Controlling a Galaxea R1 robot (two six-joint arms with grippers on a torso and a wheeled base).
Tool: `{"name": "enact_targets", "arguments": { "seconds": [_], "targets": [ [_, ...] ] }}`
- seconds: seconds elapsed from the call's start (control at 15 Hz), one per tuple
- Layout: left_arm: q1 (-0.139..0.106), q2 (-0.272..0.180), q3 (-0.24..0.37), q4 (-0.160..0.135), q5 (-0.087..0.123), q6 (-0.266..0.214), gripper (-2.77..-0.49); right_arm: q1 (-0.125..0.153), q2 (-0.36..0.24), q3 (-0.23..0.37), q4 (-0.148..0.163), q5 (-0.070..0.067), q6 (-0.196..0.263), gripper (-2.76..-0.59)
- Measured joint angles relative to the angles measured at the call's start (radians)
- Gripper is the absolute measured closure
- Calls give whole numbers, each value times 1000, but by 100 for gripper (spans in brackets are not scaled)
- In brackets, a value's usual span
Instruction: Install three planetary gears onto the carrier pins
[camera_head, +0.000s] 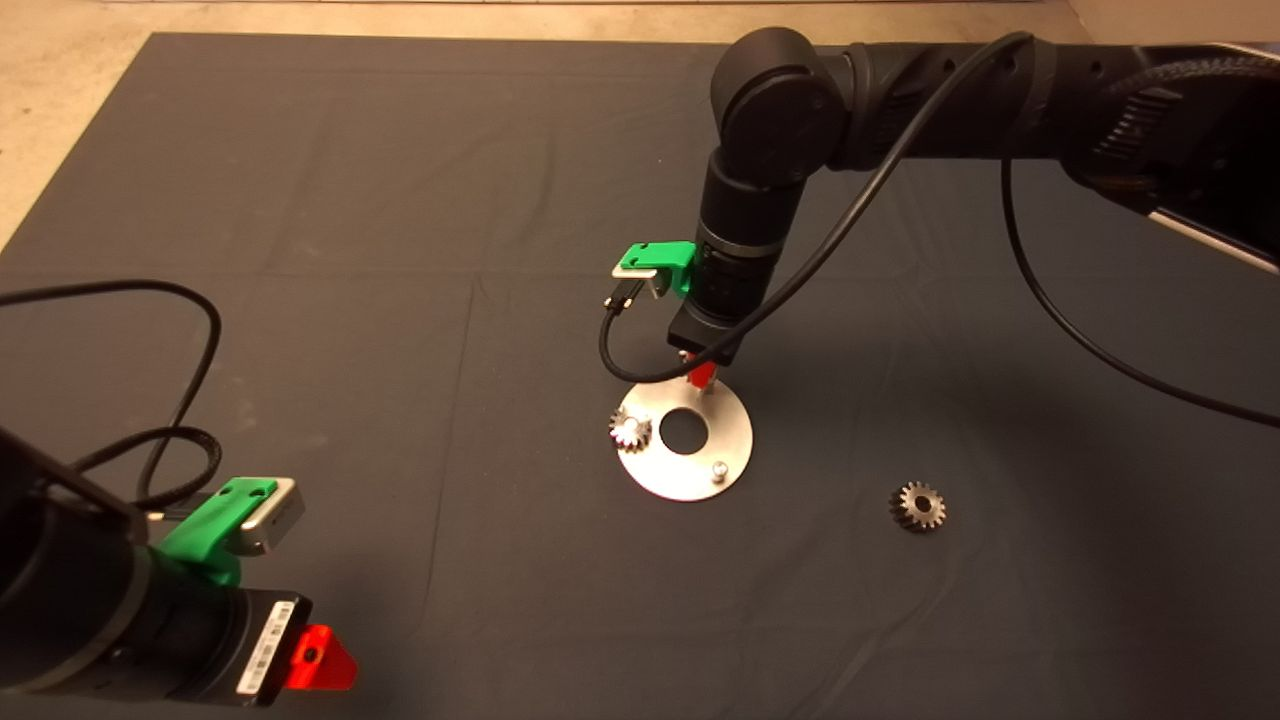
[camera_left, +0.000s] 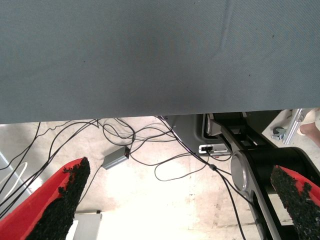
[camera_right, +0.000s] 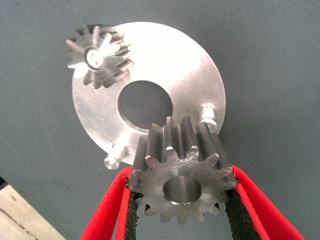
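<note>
One gear (camera_head: 631, 431) sits on a pin of the disc (camera_head: 690, 470), another (camera_head: 918, 505) lies toward the tabletop's right edge, a third (camera_right: 181, 175) is clamped in the right gripper's (camera_right: 182, 200) fingers above the disc, left gripper (camera_left: 180, 200) open, parked.

Layout: your disc (camera_head: 690, 470) lies near mid-mat (camera_head: 400, 300), with one gear seated, one held and one loose.

You have one gear (camera_head: 631, 431) on the disc's left pin. The near-right pin (camera_head: 718, 468) stands bare. Your right hand (camera_head: 702, 377) hangs over the disc's far edge, clamping a second gear (camera_right: 181, 175) above the disc. A third gear (camera_head: 918, 505) lies on the mat, right of the disc and apart from it. Your left hand (camera_head: 320, 660) sits at the lower left edge.
</note>
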Motion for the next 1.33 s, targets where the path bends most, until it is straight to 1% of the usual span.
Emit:
{"name": "enact_targets", "arguments": {
  "seconds": [0.2,0.33,0.53,0.67,0.8,1.33],
  "targets": [
    [0,0,0,-3,0,0,-262,-33,-11,2,-29,0,-19,-103],
    [0,0,0,-6,0,0,-262,-51,-24,3,-51,0,-36,-103],
    [0,0,0,-6,0,0,-262,-66,-35,3,-102,-2,-57,-103],
    [0,0,0,-6,0,0,-262,-74,-36,4,-127,-1,-67,-103],
    [0,0,0,-6,0,0,-262,-74,-37,9,-144,-1,-69,-103],
    [0,-8,0,-6,0,0,-262,-74,-39,17,-161,-1,-71,-103]
  ]
}}
